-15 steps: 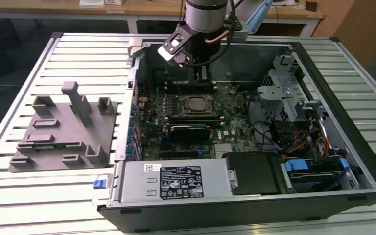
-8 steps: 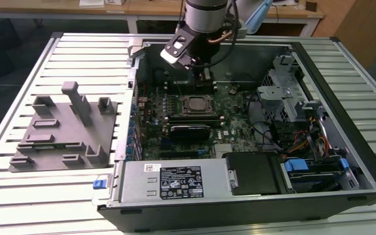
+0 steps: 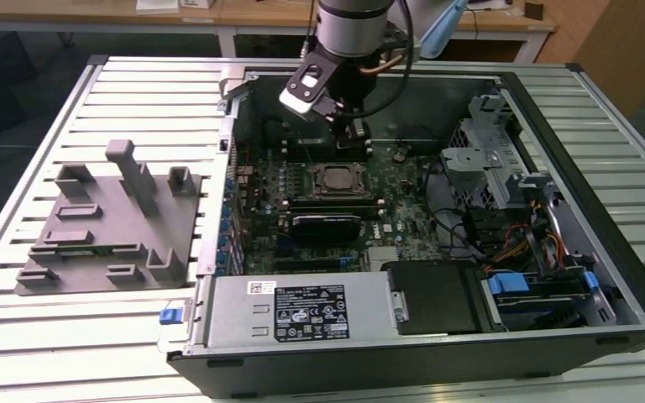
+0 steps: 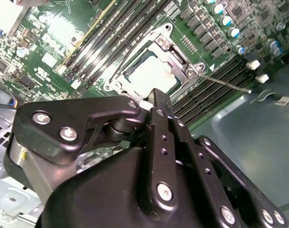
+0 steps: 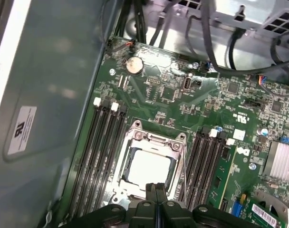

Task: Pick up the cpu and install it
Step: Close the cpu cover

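The claw (image 5: pixel 156 186) has its two fingers pressed together with nothing between them. Right beneath its tips the cpu (image 5: pixel 149 166) lies flat inside the socket frame (image 5: pixel 154 139); whether they touch is unclear. Memory slots (image 5: pixel 104 147) flank the socket on both sides of the claw. Farther out stand the case wall (image 5: pixel 54 71) and the slatted table (image 3: pixel 76 353).

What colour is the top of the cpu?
The cpu top is silvery-white, inside the dark socket frame; best in the first wrist view.
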Robot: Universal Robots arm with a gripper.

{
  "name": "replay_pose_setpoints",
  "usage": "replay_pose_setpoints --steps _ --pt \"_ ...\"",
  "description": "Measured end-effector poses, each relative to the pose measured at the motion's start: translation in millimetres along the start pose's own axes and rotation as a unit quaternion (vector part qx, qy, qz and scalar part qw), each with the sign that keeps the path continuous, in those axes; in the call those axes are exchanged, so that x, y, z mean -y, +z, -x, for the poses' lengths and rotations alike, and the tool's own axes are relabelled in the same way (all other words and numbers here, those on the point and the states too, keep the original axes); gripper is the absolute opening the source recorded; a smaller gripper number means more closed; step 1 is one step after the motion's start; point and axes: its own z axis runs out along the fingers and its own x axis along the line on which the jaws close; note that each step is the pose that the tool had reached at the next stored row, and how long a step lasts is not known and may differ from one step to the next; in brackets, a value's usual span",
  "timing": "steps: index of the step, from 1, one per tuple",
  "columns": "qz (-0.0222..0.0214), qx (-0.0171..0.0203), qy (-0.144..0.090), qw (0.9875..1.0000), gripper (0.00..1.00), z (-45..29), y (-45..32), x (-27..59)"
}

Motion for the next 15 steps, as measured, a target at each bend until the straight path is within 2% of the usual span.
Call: replay_pose_setpoints --steps 5,8,11,15 --pt "0.0001 -0.0004 -0.02 0.9998 0.11 -0.4 0.7 1.3" --pt "0.0002 -0.0008 -0.04 0.9992 0.11 -0.4 1.2 1.4" --pt "0.0004 -0.0013 -0.067 0.9977 0.11 -0.4 1.6 1.5" --pt "0.0006 -0.0021 -0.103 0.9947 0.11 -0.4 2.1 1.5"
